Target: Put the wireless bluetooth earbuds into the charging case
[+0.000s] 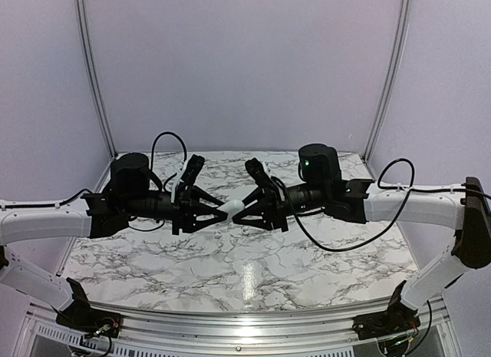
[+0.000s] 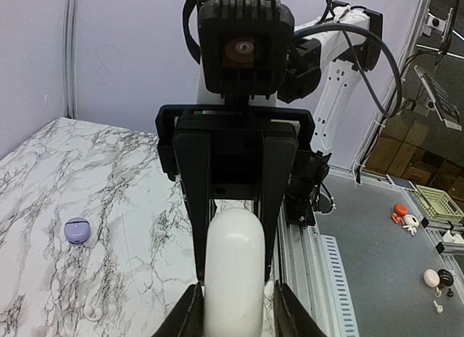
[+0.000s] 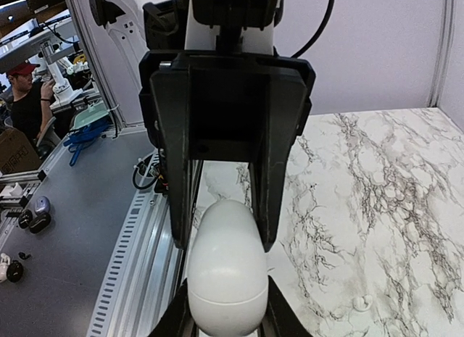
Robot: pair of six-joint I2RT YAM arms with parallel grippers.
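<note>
The white case (image 2: 233, 268) is held in the air over the table (image 1: 253, 272), in the middle of the top view. 1 end is pinched by the left gripper (image 2: 235, 319) and the other end by the right gripper (image 3: 226, 319). 1 tiny white bud (image 3: 360, 303) is seen on the table, lower right in the right wrist view. A round lilac thing (image 2: 77, 230) is seen on the table, at the left of the left wrist view.

The left arm (image 1: 38, 221) and right arm (image 1: 418, 207) have white tube-shaped links, black joints (image 1: 123, 203) and black bases (image 1: 84, 315). Thin black cables (image 1: 341, 249) loop off each wrist, and a small green light (image 1: 305, 163) glows on the right arm's round motor housing (image 1: 322, 157). The left gripper (image 2: 233, 311) and right gripper (image 3: 221, 308) are matte black, flat-sided and angular.
</note>
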